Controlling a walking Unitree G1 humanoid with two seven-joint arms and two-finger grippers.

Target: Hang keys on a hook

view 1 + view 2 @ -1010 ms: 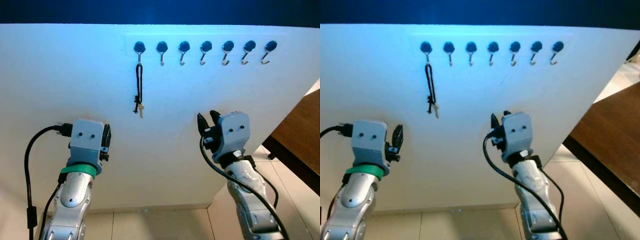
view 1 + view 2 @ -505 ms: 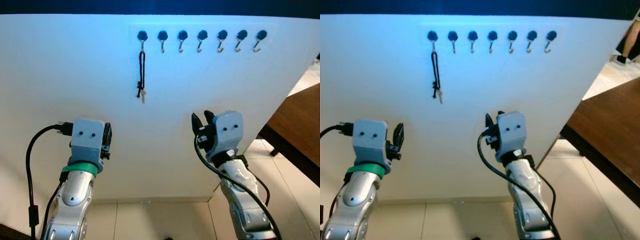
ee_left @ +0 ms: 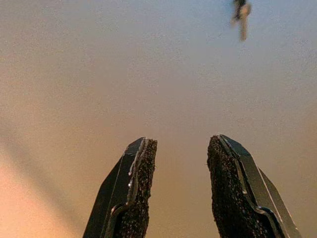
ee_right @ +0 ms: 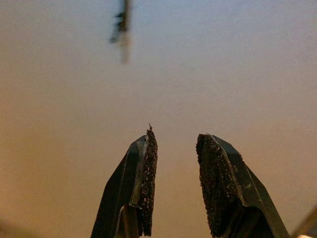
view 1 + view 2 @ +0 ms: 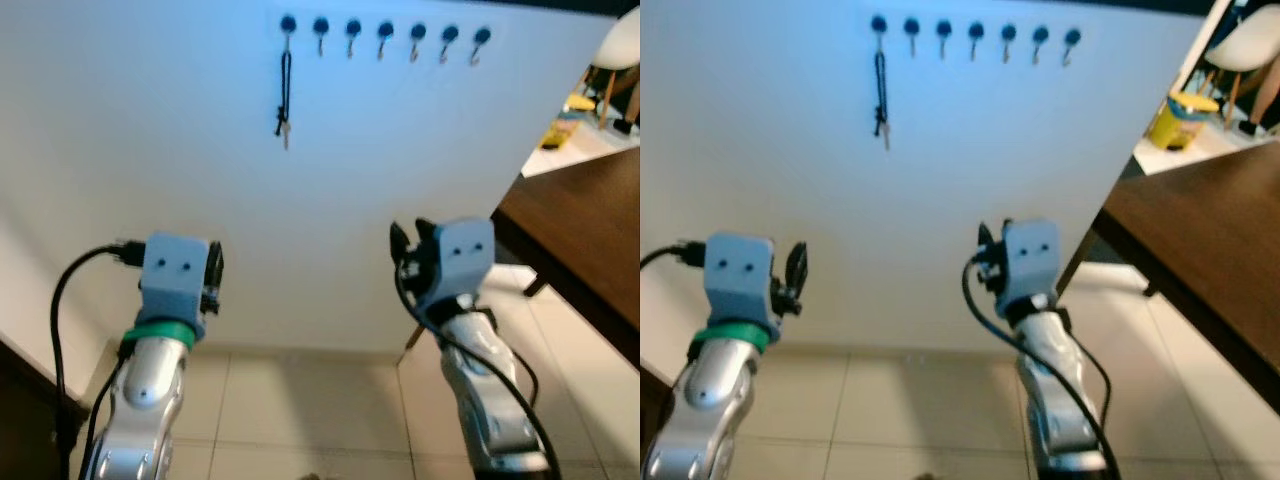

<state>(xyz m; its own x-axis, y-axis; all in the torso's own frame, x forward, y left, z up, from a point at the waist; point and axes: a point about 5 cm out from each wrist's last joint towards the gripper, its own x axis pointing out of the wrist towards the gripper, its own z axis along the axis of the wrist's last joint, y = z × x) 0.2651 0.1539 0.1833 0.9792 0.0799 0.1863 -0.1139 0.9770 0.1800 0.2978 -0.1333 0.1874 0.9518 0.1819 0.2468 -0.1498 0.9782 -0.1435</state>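
Keys on leftmost hook, wooden table rightward

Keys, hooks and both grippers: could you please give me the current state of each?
Keys: hanging by a black cord from the leftmost hook, against the white wall.
Other six hooks: bare.
Left gripper: open, empty, well below the keys.
Right gripper: open, empty, apart from the wall.
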